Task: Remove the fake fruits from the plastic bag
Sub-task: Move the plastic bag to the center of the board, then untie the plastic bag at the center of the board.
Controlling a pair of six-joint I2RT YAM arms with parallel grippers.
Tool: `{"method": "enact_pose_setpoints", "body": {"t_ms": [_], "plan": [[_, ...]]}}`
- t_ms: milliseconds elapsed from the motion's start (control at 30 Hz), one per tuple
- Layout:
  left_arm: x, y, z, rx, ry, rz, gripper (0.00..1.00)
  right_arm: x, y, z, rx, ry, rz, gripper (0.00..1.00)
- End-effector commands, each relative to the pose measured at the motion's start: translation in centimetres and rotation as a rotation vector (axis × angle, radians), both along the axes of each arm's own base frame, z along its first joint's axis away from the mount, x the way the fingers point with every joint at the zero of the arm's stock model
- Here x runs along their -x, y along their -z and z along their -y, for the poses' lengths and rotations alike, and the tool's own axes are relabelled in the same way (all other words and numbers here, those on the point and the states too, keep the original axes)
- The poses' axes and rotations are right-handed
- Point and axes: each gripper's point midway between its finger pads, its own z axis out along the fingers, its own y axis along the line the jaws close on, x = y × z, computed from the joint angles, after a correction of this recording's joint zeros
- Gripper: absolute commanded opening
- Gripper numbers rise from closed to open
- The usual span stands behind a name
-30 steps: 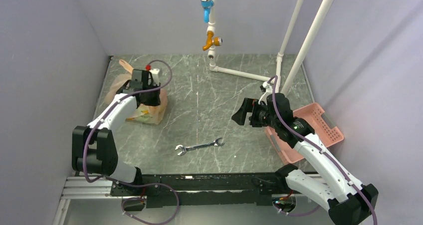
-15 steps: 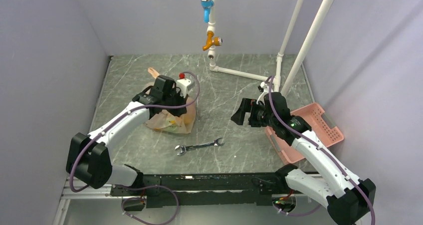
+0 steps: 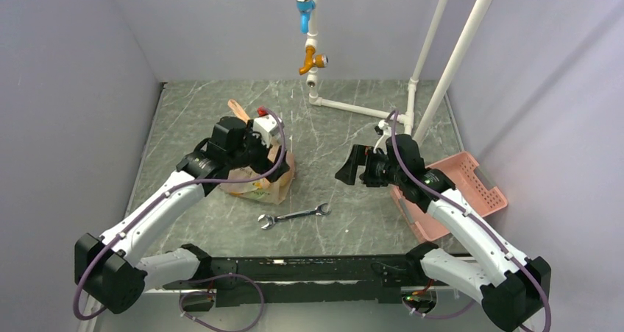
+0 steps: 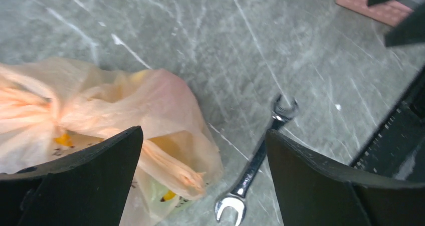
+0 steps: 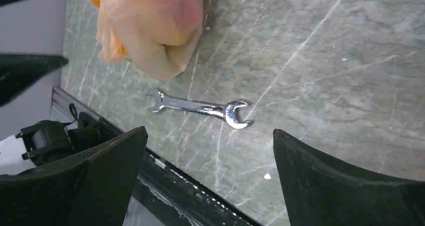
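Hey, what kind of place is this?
Probably a robot test booth: plain walls box in a stone-patterned table, two robot arms are bolted at its edge, and white pipes with valves stand behind.

White arms (image 3: 158, 207), black joints (image 3: 110, 277) (purple cables (image 3: 392, 133))

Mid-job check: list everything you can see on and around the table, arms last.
plastic bag: one, translucent peach-orange, crumpled left of centre, under the left arm.
fake fruits: none in the open; only yellow patches show through the bag.
wrench: one, silver, flat near the front, right of the bag.
basket: one, pink, slotted, at the right edge.
pipe frame: one, white, rear right.
valves: two, blue above orange, on the back pipe.
table: one, grey marbled.
left end effector: open, over the bag.
right end effector: open, empty, above the table.
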Motion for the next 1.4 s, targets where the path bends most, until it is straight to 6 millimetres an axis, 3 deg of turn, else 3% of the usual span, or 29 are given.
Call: {"method": "enact_pose_setpoints", "body": {"t_ms": [0, 133, 200, 267, 300, 500, 700, 800, 933, 1133, 1367], "plan": [[-3.5, -4.0, -2.2, -0.011, -0.197, 0.115, 0.97, -0.1, -1.0, -1.7, -0.049, -0.075, 0.042, 1.0], [-6.1, -6.6, -5.5, -0.035, -0.376, 0.216, 0.96, -0.4, -0.8, -2.8, -0.059, -0.098, 0.041, 1.0], [-7.2, -6.8, -7.6, -0.084, -0.445, 0.253, 0.93, -0.6, -0.8, -3.6, -0.065, -0.113, 0.04, 1.0], [-7.4, -6.2, -9.0, -0.115, -0.464, 0.277, 0.84, -0.6, -1.0, -4.6, -0.063, -0.137, 0.044, 1.0], [-7.2, -4.7, -9.5, -0.132, -0.459, 0.28, 0.84, -0.7, -1.1, -5.1, -0.059, -0.149, 0.051, 1.0], [-7.5, -2.8, -11.1, -0.228, -0.491, 0.294, 0.99, -0.7, -1.3, -8.2, 0.006, -0.212, 0.092, 1.0], [-9.2, 0.4, -10.5, -0.263, -0.452, 0.148, 0.99, -1.8, -1.7, -10.9, 0.032, -0.233, 0.121, 1.0], [-10.3, 1.5, -11.1, -0.253, -0.453, 0.086, 0.99, -2.6, -1.8, -11.9, 0.028, -0.234, 0.145, 1.0], [-11.0, 2.3, -11.3, -0.23, -0.442, 0.042, 0.86, -3.3, -0.7, -12.6, 0.057, -0.233, 0.122, 1.0], [-11.2, 2.9, -10.6, -0.228, -0.401, 0.008, 0.73, -3.7, -0.8, -13.4, 0.068, -0.246, 0.135, 1.0], [-11.3, 3.9, -10.4, -0.245, -0.387, -0.028, 0.46, -4.3, -0.8, -13.8, 0.084, -0.236, 0.148, 1.0]]}}
